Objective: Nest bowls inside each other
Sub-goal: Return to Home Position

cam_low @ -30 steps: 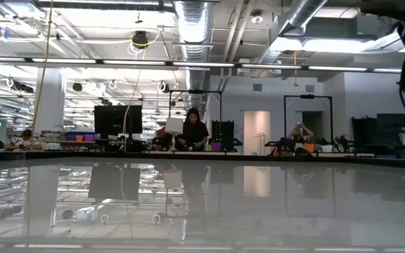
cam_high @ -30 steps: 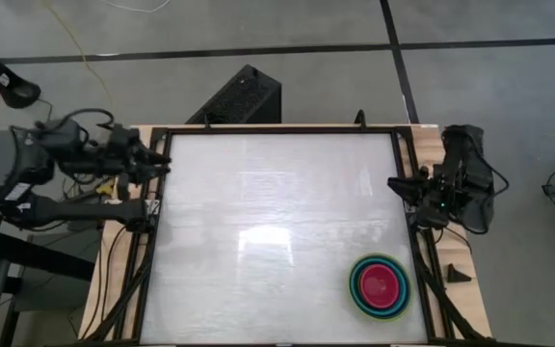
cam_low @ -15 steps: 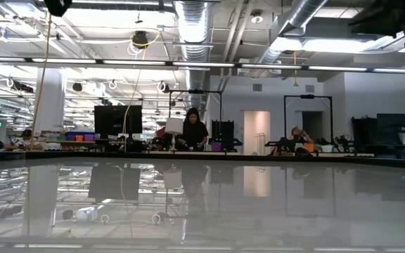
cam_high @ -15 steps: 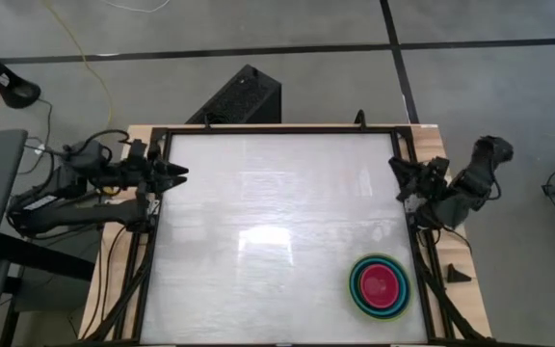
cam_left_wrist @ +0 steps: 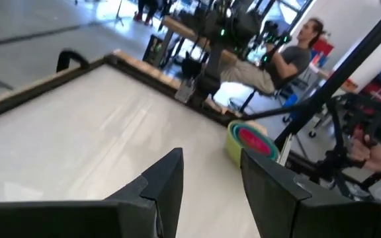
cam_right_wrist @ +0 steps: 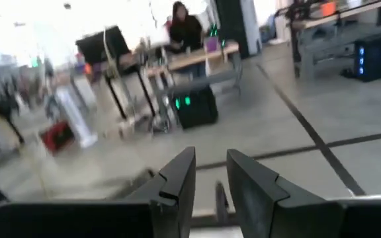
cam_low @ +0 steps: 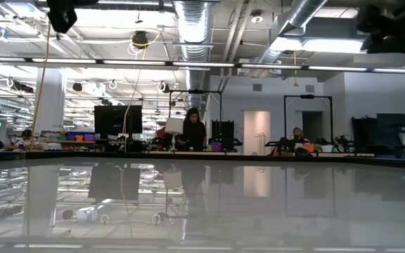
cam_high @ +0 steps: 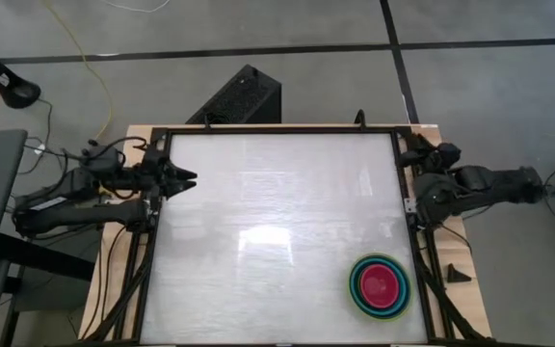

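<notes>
The bowls [cam_high: 381, 285] sit nested in one stack near the table's right front corner. A lime green bowl is outermost, with blue and teal rings inside it and a magenta pink bowl in the middle. The left wrist view shows the stack [cam_left_wrist: 251, 140] far beyond my fingers. My left gripper [cam_high: 186, 177] [cam_left_wrist: 211, 158] hangs open over the table's left edge, pointing level toward the right. My right gripper [cam_high: 422, 154] [cam_right_wrist: 211, 158] is by the table's far right corner, facing the room past the far edge, with a narrow empty gap between its fingers.
A black frame rail [cam_high: 408, 207] runs round the white tabletop. A black box [cam_high: 239, 96] stands on the floor beyond the far edge, and a small black wedge [cam_high: 459, 274] lies right of the bowls. People sit at desks [cam_low: 192, 130] in the room behind.
My left gripper has sunk and come a little toward the table's right, over the left rail. My right arm has swung outward, and its gripper has turned from pointing across the table to pointing past the far edge. The bowls have not moved.
</notes>
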